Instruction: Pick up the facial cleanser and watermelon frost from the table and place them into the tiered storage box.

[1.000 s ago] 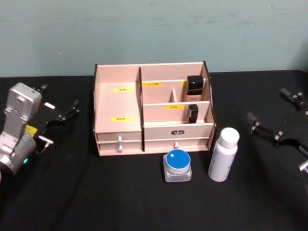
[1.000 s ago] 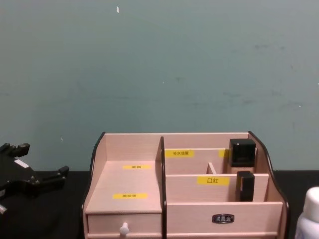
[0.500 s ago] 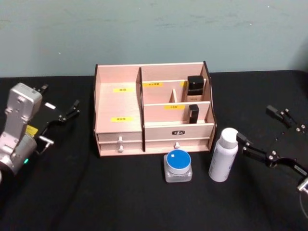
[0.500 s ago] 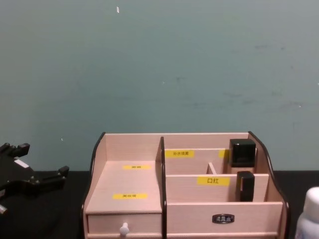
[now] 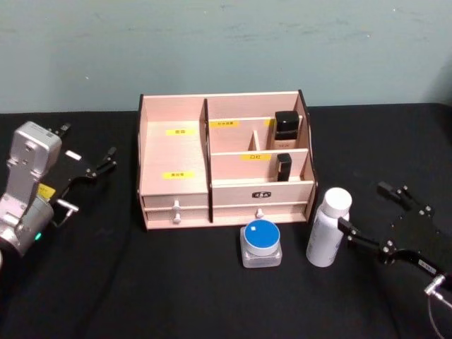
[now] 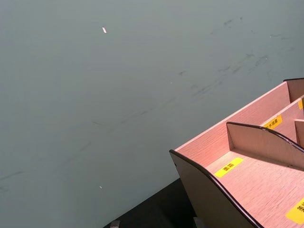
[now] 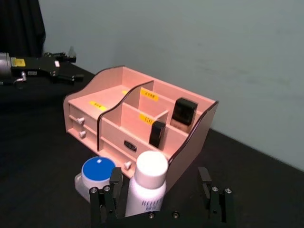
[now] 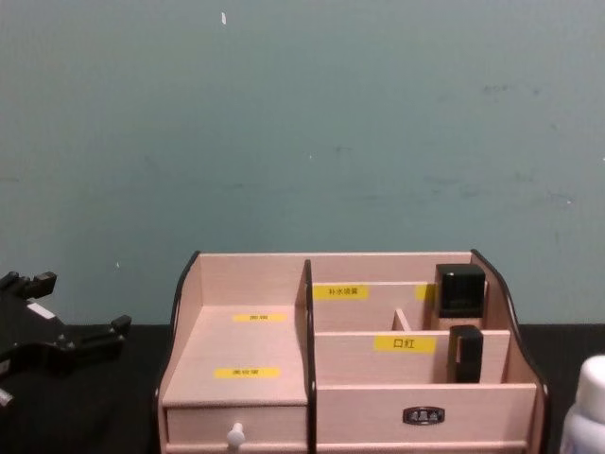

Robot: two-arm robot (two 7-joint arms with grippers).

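A white bottle with a white cap (image 5: 328, 226) (image 7: 149, 187) (image 8: 586, 416) stands upright on the black table, right of a squat clear jar with a blue lid (image 5: 260, 244) (image 7: 97, 173). I cannot tell which is the facial cleanser and which the watermelon frost. Behind them stands the tiered storage box (image 5: 173, 152) (image 7: 114, 95) (image 8: 246, 364) (image 6: 247, 166), of pale wood with yellow labels. My right gripper (image 5: 364, 206) (image 7: 159, 183) is open, low beside the bottle's right side, one fingertip close to it. My left gripper (image 5: 88, 182) is open and parked left of the box.
Two dark rectangular items (image 5: 286, 126) (image 5: 283, 167) stand in the box's right compartments. Three white-knobbed drawers (image 5: 175, 206) run along its front. A teal wall (image 8: 302, 123) rises behind the table. Bare black table lies in front of the jar and bottle.
My right gripper has come in from the far right, lowering and moving toward the white bottle's right side. The left arm, bottle, jar and box have not moved.
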